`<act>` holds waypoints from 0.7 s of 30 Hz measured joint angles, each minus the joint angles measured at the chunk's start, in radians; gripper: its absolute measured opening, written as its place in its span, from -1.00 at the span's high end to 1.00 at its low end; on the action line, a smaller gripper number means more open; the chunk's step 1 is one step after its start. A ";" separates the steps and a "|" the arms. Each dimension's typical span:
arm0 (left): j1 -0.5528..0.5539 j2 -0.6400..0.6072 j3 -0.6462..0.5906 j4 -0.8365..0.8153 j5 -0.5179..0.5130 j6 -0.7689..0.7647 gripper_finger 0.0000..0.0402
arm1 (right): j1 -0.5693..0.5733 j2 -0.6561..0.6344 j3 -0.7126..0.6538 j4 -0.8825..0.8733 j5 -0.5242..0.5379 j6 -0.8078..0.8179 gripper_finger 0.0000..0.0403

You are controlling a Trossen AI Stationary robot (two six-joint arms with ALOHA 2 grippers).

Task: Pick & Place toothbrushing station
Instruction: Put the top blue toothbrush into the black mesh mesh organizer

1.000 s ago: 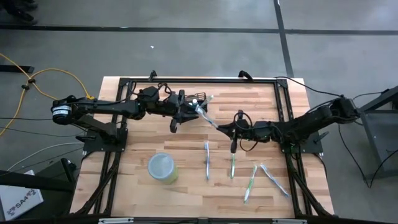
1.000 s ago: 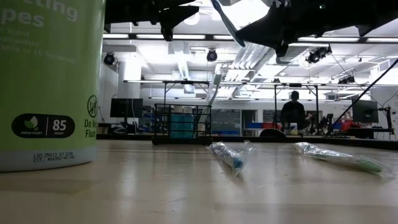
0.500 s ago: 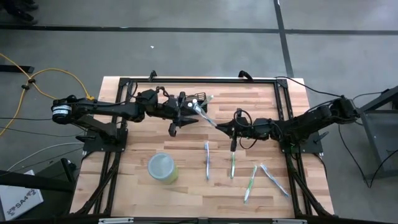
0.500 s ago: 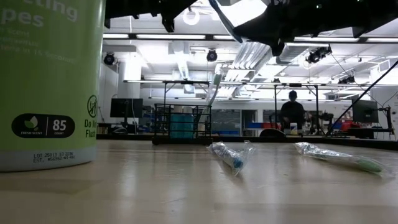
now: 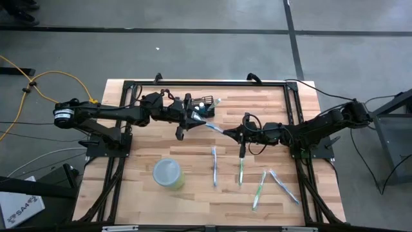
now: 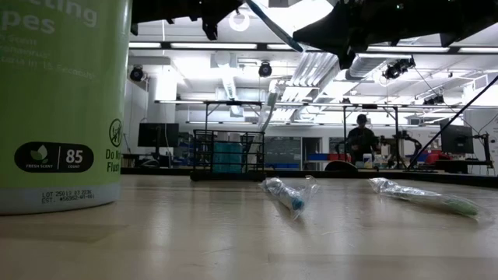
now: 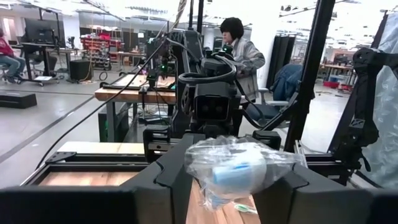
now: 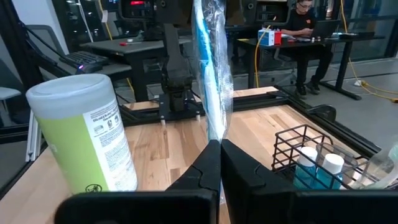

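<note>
Desk (image 5: 193, 187): pale wood planks, black frame rim. Toothbrushing station (image 8: 309, 155): black wire mesh, blue items with white caps inside. Cup (image 8: 87, 134): yellow-green, pale lid, white label panel (black fine print). Wrapped toothbrush (image 8: 210, 74) in right pincer (image 8: 219, 149): blue-white in clear film; pincer fingers black. Left pincer (image 7: 231, 180): black, open around a clear-wrapped pale blue item (image 7: 235, 169). Loose toothbrushes (image 5: 260, 187): green and blue-white, clear wrap. Floor cable (image 5: 26, 87): yellow.

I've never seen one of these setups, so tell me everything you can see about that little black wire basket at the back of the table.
The black wire basket is a small open-topped box of thin dark wire grid, standing upright on the wooden table near its far edge. White-capped blue items stand inside it. The left claw hovers right beside it; contact can't be judged.
</note>
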State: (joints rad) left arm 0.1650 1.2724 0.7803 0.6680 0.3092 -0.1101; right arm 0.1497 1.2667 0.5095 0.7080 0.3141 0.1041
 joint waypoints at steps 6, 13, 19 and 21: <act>0.000 0.000 0.000 0.000 -0.021 -0.003 0.70 | 0.000 0.000 0.000 0.000 0.001 -0.002 0.99; -0.001 0.000 0.000 -0.001 -0.019 -0.021 0.94 | 0.000 0.000 0.000 0.000 0.005 -0.003 0.99; -0.001 0.000 0.000 -0.001 -0.021 -0.018 0.94 | 0.000 0.000 0.000 0.000 0.001 -0.003 0.99; -0.001 0.000 0.000 -0.001 -0.022 -0.018 0.94 | 0.000 0.000 0.000 0.000 0.000 -0.003 0.99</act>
State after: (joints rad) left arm 0.1642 1.2724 0.7803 0.6670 0.2867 -0.1284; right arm 0.1496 1.2667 0.5095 0.7078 0.3145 0.1011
